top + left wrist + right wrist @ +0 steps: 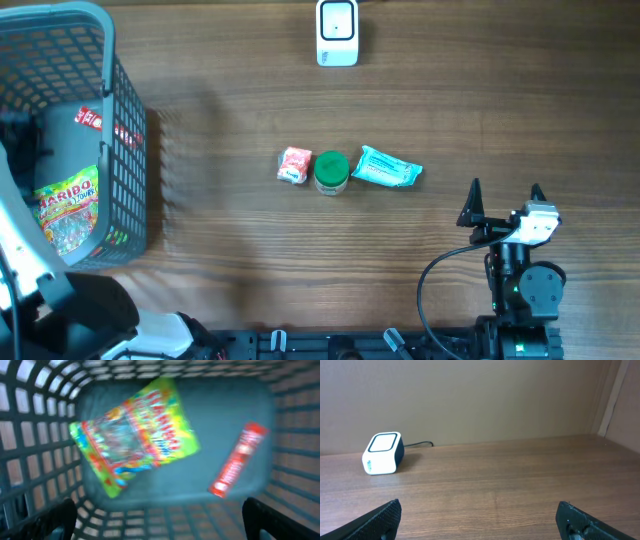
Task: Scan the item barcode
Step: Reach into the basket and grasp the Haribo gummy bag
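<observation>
1. hanging over the grey basket (pixel 125 150) at the table's left edge, the left gripper (pixel 160 527) points down into it, jaws wide and empty.
2. on the basket floor below it lie a haribo candy bag (pixel 132 435) and a red stick pack (pixel 237 460), apart from each other.
3. the right gripper (pixel 505 198) is raised above the table's near right, fingers level and aimed at the far edge, jaws wide, holding nothing.
4. the white scanner (pixel 337 32) stands at the far edge.
5. three items lie in a row mid-table, well apart from both grippers: a pink packet (pixel 294 165), a green-lidded jar (pixel 331 171) just beside it, then a teal packet (pixel 387 168).
</observation>
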Action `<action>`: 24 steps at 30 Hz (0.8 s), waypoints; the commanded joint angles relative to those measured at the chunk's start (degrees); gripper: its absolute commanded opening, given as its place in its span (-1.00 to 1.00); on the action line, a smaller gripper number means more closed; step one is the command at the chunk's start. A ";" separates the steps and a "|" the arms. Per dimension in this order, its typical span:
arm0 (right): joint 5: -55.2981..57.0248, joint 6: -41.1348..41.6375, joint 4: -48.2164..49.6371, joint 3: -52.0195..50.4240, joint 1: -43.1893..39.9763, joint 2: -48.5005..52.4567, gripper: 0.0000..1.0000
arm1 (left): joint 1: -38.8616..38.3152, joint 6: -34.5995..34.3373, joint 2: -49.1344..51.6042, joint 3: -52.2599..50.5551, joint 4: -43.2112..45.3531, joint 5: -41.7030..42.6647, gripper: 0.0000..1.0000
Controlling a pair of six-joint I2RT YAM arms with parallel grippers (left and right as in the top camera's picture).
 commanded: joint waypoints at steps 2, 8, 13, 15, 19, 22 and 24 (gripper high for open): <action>-0.70 -0.79 0.15 -0.04 0.13 -0.24 0.99 | 2.01 0.33 0.04 -14.67 10.54 1.68 1.00; -0.70 -0.79 0.15 -0.04 0.13 -0.24 0.99 | 2.36 -1.73 0.07 -32.04 25.75 1.55 1.00; -0.72 -0.81 0.15 -0.04 0.13 -0.24 0.99 | 5.84 -2.95 0.11 -37.88 30.29 1.44 1.00; -0.72 -0.81 0.15 -0.04 0.13 -0.24 0.99 | 7.30 -2.91 0.17 -39.06 32.02 1.42 1.00; -0.70 -0.81 0.15 -0.04 0.13 -0.24 0.99 | 8.76 -2.71 2.75 -39.65 34.12 1.46 0.75; -0.72 -0.81 0.15 -0.04 0.13 -0.24 0.99 | 8.72 -2.73 6.78 -39.65 35.34 2.10 -0.38; -0.72 -0.79 0.15 -0.04 0.13 -0.24 0.99 | 8.72 -2.73 8.96 -39.65 36.68 2.10 -0.92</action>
